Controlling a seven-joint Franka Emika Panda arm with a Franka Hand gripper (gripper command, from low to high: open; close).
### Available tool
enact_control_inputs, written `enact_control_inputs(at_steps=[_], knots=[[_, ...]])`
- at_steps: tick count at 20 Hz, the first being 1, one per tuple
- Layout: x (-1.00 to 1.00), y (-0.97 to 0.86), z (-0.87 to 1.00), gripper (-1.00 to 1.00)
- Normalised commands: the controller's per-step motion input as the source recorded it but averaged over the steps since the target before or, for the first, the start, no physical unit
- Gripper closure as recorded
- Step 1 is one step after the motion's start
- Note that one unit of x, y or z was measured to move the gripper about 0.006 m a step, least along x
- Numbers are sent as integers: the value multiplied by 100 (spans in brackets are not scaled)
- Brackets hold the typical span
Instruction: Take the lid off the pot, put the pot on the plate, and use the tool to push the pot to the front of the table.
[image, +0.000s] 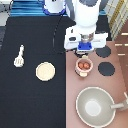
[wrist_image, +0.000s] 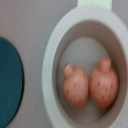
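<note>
black table (image: 30, 100), cream plate (image: 45, 71), white end effector (image: 84, 50)

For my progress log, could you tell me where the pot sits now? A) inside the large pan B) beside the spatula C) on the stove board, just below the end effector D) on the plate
C: the pot sits on the stove board, directly under the end effector, while the plate lies bare on the table.

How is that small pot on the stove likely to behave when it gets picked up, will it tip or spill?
The pot looks low and wide with a flat base, so it will probably not tip easily. Its lid is off, and the two rounded pieces inside lie loose, so they may roll if it tilts. The gripper hangs just above it, at the exterior view's top side.
</note>
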Motion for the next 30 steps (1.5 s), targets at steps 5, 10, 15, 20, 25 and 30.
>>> enact_control_inputs(at_steps=[5, 10, 15, 20, 25, 30], knots=[[71, -62, -15, -100], [43, -36, -40, -100], [9, 3, -42, -100], [1, 24, -20, -100], [10, 18, -8, -100], [25, 11, -5, 100]])
